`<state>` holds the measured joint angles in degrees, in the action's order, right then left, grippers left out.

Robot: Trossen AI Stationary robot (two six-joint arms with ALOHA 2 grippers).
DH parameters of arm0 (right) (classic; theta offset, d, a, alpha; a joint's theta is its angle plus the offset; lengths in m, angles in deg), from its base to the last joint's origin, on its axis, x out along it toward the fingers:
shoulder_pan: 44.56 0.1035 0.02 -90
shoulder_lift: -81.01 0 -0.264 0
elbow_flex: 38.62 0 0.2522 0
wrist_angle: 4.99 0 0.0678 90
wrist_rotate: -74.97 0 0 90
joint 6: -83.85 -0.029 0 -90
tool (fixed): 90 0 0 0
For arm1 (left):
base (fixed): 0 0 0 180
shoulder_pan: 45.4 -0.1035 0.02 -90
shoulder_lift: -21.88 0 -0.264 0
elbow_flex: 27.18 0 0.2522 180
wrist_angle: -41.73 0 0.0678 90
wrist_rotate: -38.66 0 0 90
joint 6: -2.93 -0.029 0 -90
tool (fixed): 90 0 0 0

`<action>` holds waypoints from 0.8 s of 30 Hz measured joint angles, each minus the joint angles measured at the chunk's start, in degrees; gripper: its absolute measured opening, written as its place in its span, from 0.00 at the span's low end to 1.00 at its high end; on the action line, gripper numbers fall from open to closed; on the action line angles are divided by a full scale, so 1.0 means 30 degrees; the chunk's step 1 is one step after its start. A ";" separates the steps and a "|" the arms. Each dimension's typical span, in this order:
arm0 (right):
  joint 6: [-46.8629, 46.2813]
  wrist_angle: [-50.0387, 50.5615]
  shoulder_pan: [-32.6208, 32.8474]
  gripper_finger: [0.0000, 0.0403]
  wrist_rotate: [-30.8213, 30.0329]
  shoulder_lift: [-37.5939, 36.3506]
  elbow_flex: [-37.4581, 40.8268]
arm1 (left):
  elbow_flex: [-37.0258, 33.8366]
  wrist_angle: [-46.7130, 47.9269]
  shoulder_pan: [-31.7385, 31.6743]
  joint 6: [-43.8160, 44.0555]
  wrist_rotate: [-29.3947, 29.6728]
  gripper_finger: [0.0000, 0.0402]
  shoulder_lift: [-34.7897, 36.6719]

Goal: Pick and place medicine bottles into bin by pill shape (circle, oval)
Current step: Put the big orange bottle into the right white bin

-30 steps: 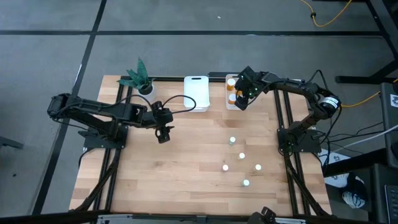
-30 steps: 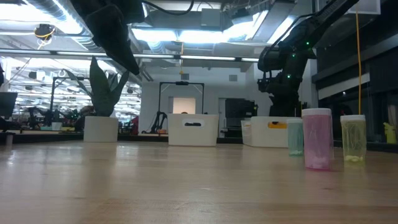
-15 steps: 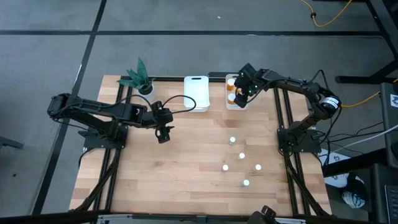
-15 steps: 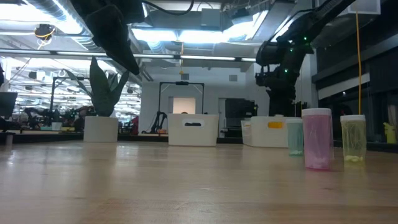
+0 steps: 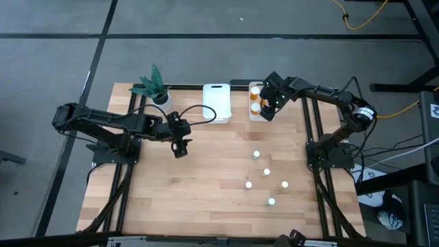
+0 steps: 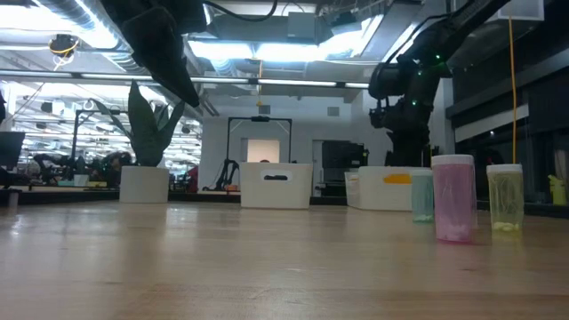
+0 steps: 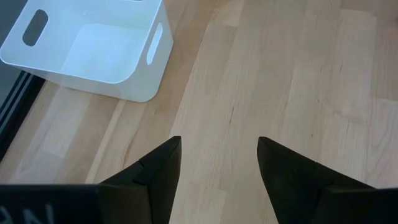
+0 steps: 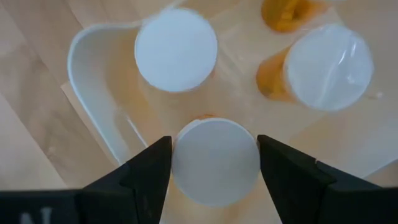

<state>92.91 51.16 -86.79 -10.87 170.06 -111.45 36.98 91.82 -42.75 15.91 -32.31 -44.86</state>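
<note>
A potted green plant (image 5: 153, 85) stands at the back edge of the wooden table (image 5: 206, 199), toward its left corner. The left gripper (image 5: 180, 147) hangs over the table's left-centre, its arm reaching in from the left edge; in the left wrist view its two dark fingers (image 7: 155, 174) stand apart with only bare wood between them. Just beyond it, at the middle of the back edge, sits an empty white bin (image 5: 217, 103), its handle slots visible in the left wrist view (image 7: 93, 50).

To the right of that bin, also at the back edge, is a second white bin (image 5: 252, 116) with orange bottles (image 5: 255, 97) inside. The right gripper (image 5: 269, 103) is over this bin. In the right wrist view its fingers sit on either side of a white-capped orange bottle (image 8: 214, 160), still part open, not clamped on it. Two more white-capped bottles (image 8: 176, 48) (image 8: 328, 66) stand in the same bin beside it.

Five small pale bottles (image 5: 256, 155) stand loose on the table's right half, between its centre and the front right corner, well apart from both bins. In the low view three of them (image 6: 453, 197) show near the right edge.
</note>
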 joint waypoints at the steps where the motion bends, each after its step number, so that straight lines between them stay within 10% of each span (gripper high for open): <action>1: 0.0000 -0.0016 0.0000 0.58 -0.0004 0.0000 0.0036 | 0.0002 0.0000 0.0000 0.0000 0.0005 0.50 0.0000; 24: -0.0435 -0.0856 0.0000 0.71 0.0149 0.0000 0.0036 | 0.0004 0.0000 0.0002 0.0124 0.0000 0.50 0.0000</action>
<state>91.61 48.59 -86.79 -10.43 170.06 -111.34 37.00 91.82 -42.74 16.28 -32.31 -44.86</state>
